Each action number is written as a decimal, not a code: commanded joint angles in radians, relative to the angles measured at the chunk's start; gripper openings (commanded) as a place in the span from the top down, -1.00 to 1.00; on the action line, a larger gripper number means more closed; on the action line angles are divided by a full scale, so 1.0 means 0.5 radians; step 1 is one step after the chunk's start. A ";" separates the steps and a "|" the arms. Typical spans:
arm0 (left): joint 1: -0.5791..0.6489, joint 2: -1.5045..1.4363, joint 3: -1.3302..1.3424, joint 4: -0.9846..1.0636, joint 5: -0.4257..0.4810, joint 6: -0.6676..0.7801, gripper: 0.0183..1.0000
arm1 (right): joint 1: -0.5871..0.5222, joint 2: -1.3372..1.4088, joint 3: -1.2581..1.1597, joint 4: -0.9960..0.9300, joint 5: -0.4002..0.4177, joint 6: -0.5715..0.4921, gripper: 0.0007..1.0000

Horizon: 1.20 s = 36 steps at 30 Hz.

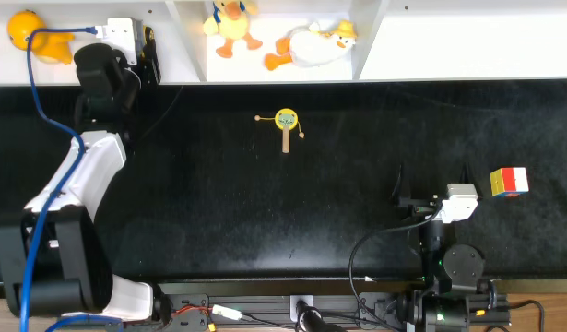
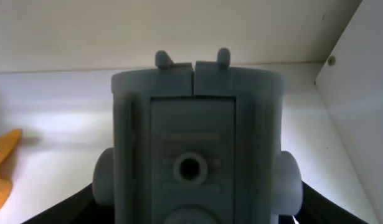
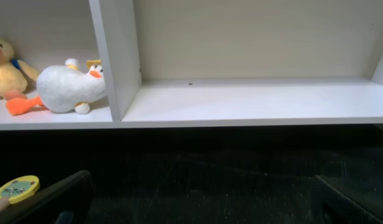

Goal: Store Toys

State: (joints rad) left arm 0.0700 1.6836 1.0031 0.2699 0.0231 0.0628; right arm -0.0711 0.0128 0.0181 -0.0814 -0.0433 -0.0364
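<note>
The rattle drum (image 1: 286, 123) lies on the counter (image 1: 218, 203), its long axis front-to-back, head toward the shelf (image 1: 449, 55). My left gripper (image 2: 193, 62), fingers together, is inside the shelf's left bay. My right gripper (image 3: 197, 208) stands apart.

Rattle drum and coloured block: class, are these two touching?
Apart. The top view shows bare black mat between the rattle drum and the coloured block.

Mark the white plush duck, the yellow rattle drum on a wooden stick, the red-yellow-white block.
white plush duck (image 1: 313, 48), top view, on its white body.
yellow rattle drum on a wooden stick (image 1: 286, 119), top view, on the drum face.
red-yellow-white block (image 1: 509, 182), top view, on its top face.
</note>
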 commanded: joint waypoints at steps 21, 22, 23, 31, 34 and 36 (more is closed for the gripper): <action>0.011 0.154 0.170 -0.074 -0.047 0.031 0.89 | 0.011 -0.018 -0.027 0.008 0.021 0.014 -0.99; 0.011 0.157 0.170 -0.075 -0.047 0.031 0.89 | 0.011 -0.018 -0.027 0.008 0.021 0.014 -0.99; 0.011 0.159 0.170 -0.076 -0.047 0.031 0.88 | 0.011 -0.018 -0.027 0.008 0.021 0.014 -0.99; 0.011 0.159 0.170 -0.069 0.005 0.031 0.49 | 0.011 -0.018 -0.027 0.008 0.021 0.014 -0.99; 0.008 0.159 0.170 -0.063 0.005 0.031 0.20 | 0.011 -0.018 -0.027 0.008 0.021 0.014 -0.99; 0.003 0.159 0.170 -0.060 0.005 0.031 0.06 | 0.011 -0.018 -0.027 0.008 0.021 0.014 -0.99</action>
State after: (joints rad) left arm 0.0700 1.7576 1.0576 0.2310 0.0124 0.0628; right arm -0.0711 0.0128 0.0181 -0.0814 -0.0437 -0.0372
